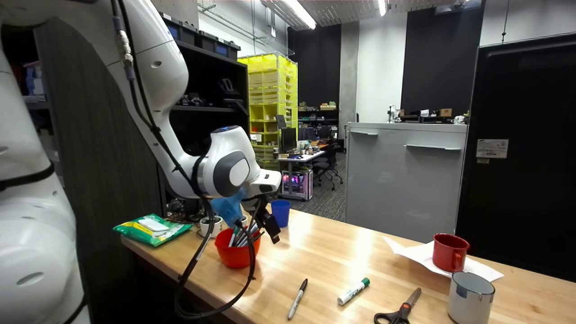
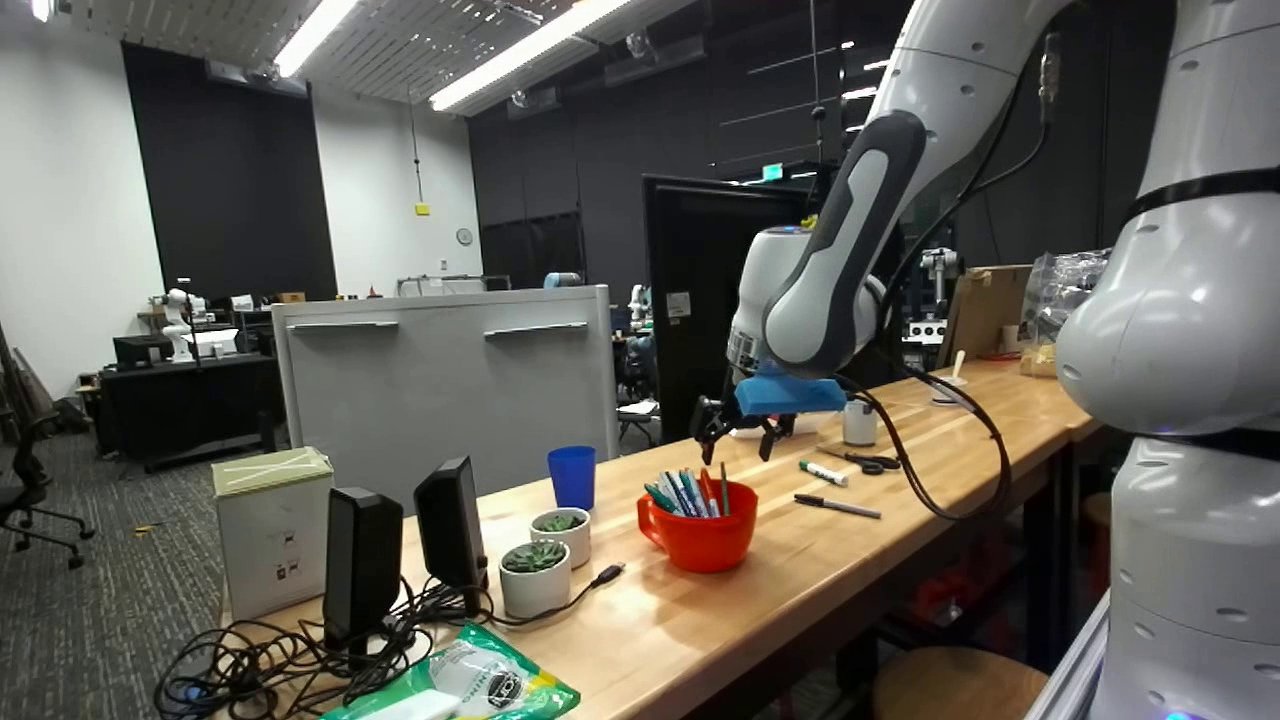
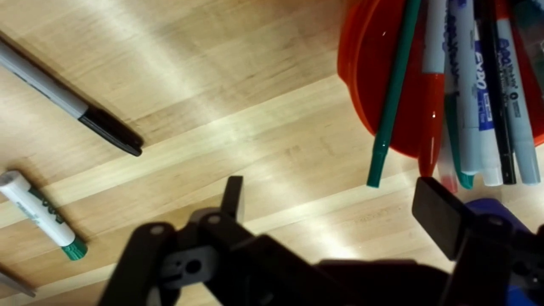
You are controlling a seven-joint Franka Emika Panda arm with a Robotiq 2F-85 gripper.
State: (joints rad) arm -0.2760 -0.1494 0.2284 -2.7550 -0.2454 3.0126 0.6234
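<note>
My gripper (image 2: 738, 452) hangs above the table close to a red cup (image 2: 705, 548), its jaws wide apart with nothing between them. In the wrist view the gripper (image 3: 331, 195) has bare wood between its fingers, and its right fingertip overlaps the tip of an orange pen (image 3: 432, 119). Several pens and markers lean inside the red cup, among them a green pen (image 3: 393, 93) poking over the rim. A grey marker with a black cap (image 1: 297, 300) lies on the wood, and a white marker with a green cap (image 1: 353, 291) lies near it. Contact with the pens cannot be told.
Scissors (image 1: 399, 312), a shiny metal cup (image 1: 471, 299) and a red mug (image 1: 450, 253) on white paper stand farther along. Behind the red cup are a blue cup (image 2: 572, 478) and potted succulents (image 2: 537, 585). Speakers (image 2: 362, 570), cables and a green packet (image 2: 490, 680) occupy the table's end.
</note>
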